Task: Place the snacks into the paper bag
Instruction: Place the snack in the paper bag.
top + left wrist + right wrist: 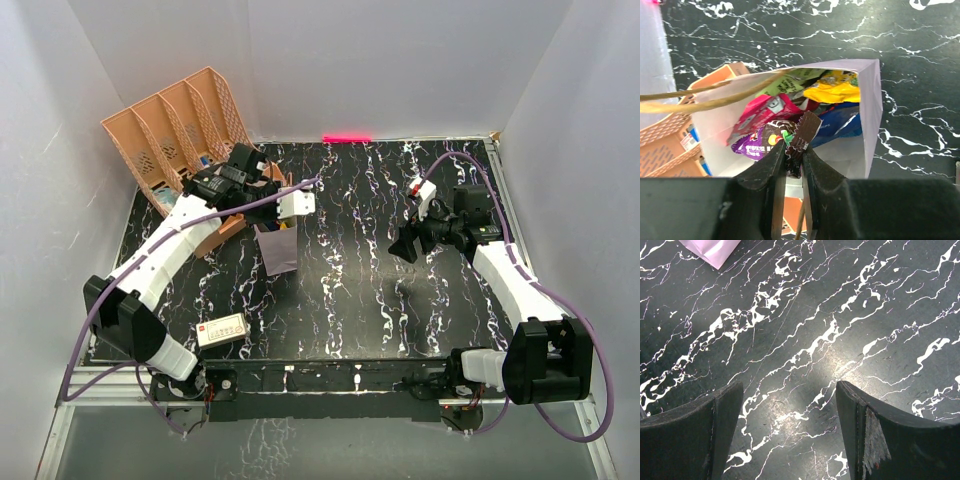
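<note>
The paper bag [279,250] stands on the black marbled table next to the peach organiser. In the left wrist view its open mouth [867,100] shows several snacks inside: a yellow packet [832,90], a green one [785,82], a pink-red one [760,112], a purple one [752,142] and a blue one [845,122]. My left gripper [793,152] is shut on a dark brown wrapper [802,132] just above the bag's mouth. My right gripper [790,405] is open and empty above bare table at the right [412,243].
The peach slotted organiser [175,125] stands at the back left, close against the bag. A small white box with a red mark [222,329] lies near the front left. A corner of the bag [715,250] shows in the right wrist view.
</note>
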You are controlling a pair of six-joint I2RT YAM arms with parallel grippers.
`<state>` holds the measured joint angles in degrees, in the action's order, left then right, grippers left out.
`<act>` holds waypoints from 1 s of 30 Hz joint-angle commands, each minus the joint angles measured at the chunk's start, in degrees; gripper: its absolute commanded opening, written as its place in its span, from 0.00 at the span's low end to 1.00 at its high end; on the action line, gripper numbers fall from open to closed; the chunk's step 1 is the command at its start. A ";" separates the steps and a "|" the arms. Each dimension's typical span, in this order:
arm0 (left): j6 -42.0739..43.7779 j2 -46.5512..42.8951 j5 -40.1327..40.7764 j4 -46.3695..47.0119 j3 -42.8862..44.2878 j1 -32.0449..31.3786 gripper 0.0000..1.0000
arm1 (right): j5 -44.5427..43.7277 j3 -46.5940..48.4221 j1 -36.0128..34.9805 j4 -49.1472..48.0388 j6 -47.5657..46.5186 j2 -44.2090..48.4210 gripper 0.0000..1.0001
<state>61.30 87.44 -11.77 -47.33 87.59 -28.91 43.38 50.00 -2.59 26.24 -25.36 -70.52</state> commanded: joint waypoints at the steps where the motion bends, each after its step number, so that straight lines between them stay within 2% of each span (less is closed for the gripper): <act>1: -0.05 -0.63 -2.62 -1.62 -2.13 0.88 0.17 | -0.07 0.00 -0.31 -2.78 -0.47 0.47 0.78; 5: -0.04 0.77 -3.32 -2.63 -2.25 1.52 0.18 | -0.05 0.02 -0.39 -2.82 -0.39 0.31 0.78; 19: -0.81 5.60 -5.18 -5.66 4.62 2.11 0.32 | -0.38 -0.10 -0.49 -2.94 -0.56 0.13 0.78; 30: -1.57 2.89 -4.54 -6.10 9.32 2.11 0.55 | -0.77 -0.08 -0.84 -2.91 -0.83 0.10 0.78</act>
<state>60.14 93.97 -15.03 -51.55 94.02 -27.11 42.96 49.98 -3.03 26.24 -25.43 -70.87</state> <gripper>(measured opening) 0.523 0.779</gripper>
